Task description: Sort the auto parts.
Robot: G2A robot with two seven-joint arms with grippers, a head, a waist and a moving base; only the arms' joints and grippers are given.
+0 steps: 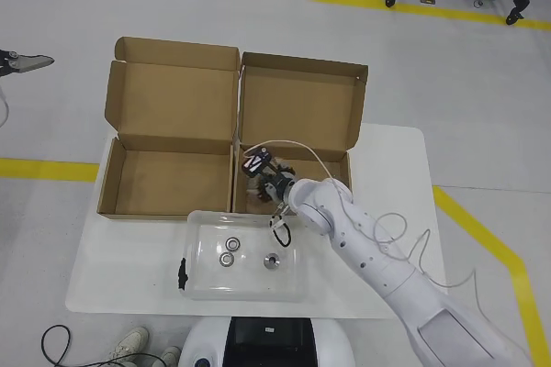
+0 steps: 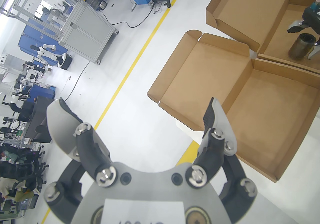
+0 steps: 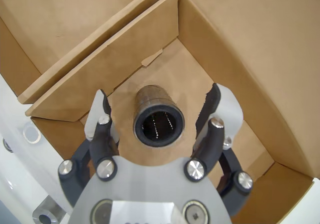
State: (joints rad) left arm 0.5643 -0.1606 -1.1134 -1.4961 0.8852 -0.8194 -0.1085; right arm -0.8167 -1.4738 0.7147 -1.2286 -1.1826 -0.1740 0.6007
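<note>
Jaws on the right gripper [image 3: 158, 89] were spread wide, one on each side of a metal tube [image 3: 158, 120]. They did not touch it, and the gripper held nothing. The tube stood on its end on the floor of the right box [image 1: 335, 165]. It was near the wall next to the left box [image 1: 165, 183]. The top of the tube had a dark ring around the hole, and rows of tiny balls showed inside.

The left gripper [image 2: 136, 101] was well away from the table [image 1: 395, 183], out past its left side and above the grey floor. Its jaws were wide open too, with nothing between them.

Both boxes were brown card. They sat side by side at the back of the white table, touching, with their lids folded up and back.

In front of the boxes sat a clear tray [image 1: 202, 248]. Two small metal rings [image 1: 232, 243] lay close together in it. One more small round part [image 1: 272, 261] lay a little way off to their right. A small black thing [image 1: 181, 272] sat at the left edge of the tray, too small to tell what it was.
</note>
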